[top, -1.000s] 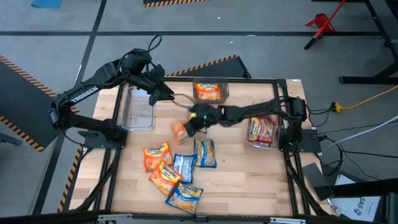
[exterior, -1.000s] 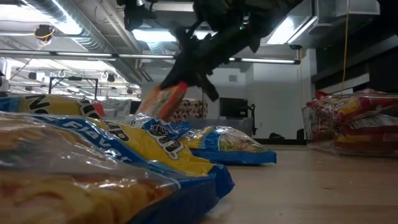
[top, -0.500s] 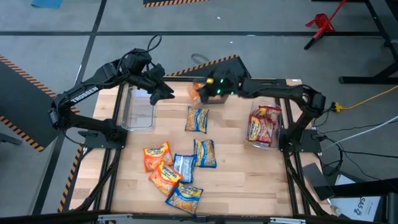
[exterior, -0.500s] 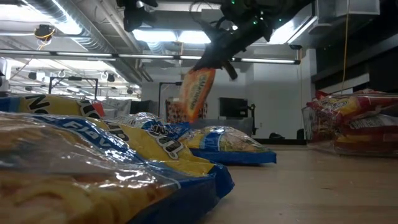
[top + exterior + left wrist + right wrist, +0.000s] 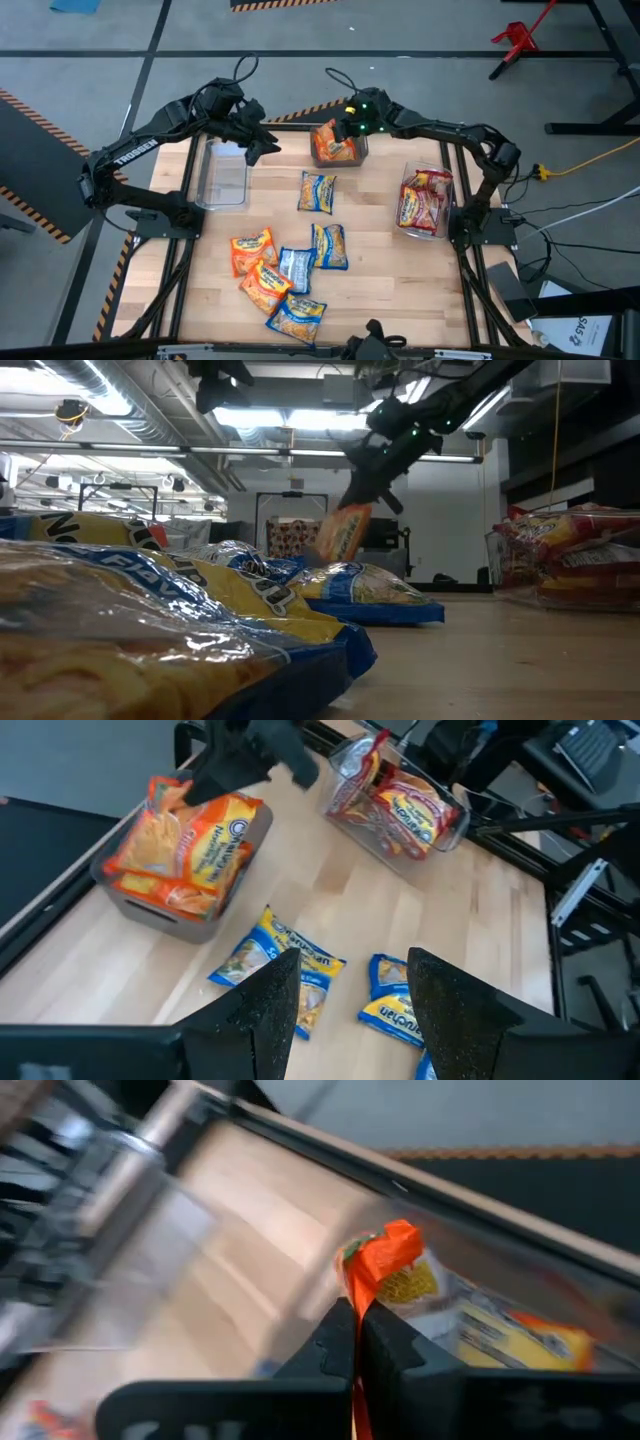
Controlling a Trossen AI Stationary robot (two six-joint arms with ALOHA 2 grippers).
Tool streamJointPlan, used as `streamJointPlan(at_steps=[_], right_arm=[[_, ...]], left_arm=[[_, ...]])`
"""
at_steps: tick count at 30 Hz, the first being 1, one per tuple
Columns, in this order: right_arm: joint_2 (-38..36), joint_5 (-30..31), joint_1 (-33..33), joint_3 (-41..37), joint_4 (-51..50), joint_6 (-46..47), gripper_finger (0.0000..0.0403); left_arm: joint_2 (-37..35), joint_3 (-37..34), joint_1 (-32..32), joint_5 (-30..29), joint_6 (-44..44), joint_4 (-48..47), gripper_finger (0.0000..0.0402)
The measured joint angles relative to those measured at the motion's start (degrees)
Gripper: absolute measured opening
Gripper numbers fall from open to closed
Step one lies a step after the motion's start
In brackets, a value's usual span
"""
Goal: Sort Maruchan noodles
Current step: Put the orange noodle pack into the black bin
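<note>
High view: right gripper (image 5: 345, 128) pinches an orange Maruchan packet (image 5: 328, 140) over the orange bin (image 5: 360, 141) at 12 o'clock.
Held by one edge, it may catch the rim and land outside; left gripper (image 5: 262, 146) hovers spread at 10 o'clock.

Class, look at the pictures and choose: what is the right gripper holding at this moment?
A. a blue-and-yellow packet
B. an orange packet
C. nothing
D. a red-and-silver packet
B: the right gripper is shut on an orange packet, held over the bin of orange packets at the table's far edge.
</note>
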Motion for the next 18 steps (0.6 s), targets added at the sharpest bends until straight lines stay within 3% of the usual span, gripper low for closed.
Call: streamJointPlan(at_steps=[7, 18], right_arm=[[2.15, 8.62, 0.13, 0.0, -8.16, 0.05, 0.0], [2.26, 8.94, 0.6, 0.0, -9.96, -0.09, 0.0]], left_arm=[[0.0, 0.0, 0.0, -1.16, -0.02, 0.02, 0.0179], [0.0, 0.0, 0.0, -2.54, -0.11, 0.52, 0.0179]])
